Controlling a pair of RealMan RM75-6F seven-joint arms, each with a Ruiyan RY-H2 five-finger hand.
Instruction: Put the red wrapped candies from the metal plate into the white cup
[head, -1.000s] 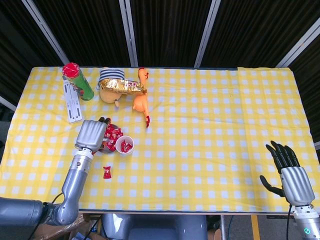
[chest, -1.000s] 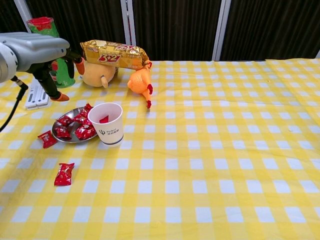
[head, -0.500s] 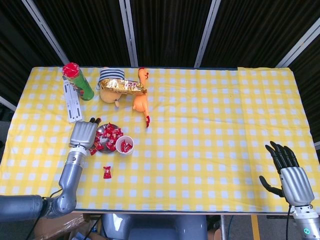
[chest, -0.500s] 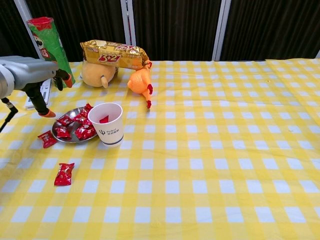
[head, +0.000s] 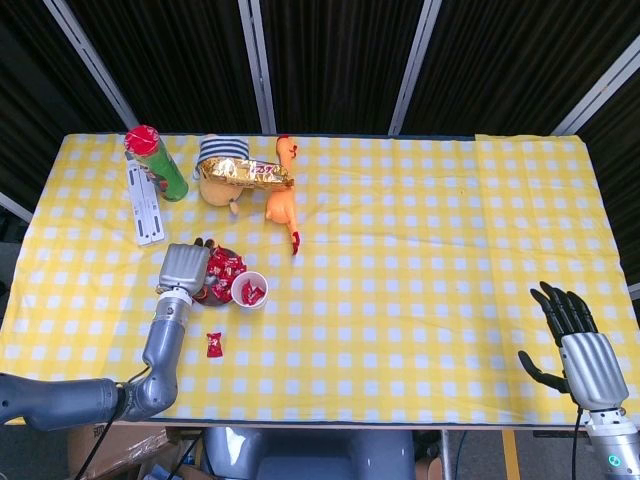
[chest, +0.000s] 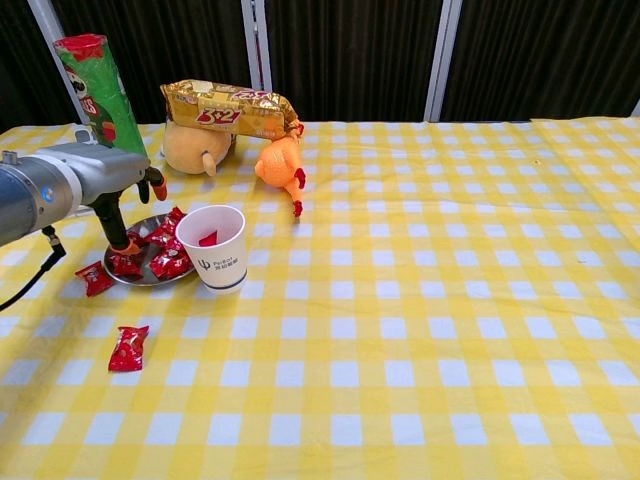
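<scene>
Hovering over the round metal plate (chest: 150, 272), the left hand (chest: 95, 180) points spread, empty fingers forward and slightly down over the red wrapped candies (chest: 160, 262) beneath; the white paper cup (chest: 212, 246) stands just beside them, far from the open right hand (head: 575, 340).

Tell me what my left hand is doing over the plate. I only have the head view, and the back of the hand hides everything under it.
Observer: In the chest view, one finger of the left hand points down onto the candies at the left side of the metal plate. Nothing is lifted.
Operator: Is any candy hidden under my wrist, off the plate?
Observer: Yes, one red candy lies on the cloth just left of the plate.
Operator: Are the fingers touching the cup?
Observer: No. The white cup stands upright to the right of the plate, with a visible gap between it and the fingers.
</scene>
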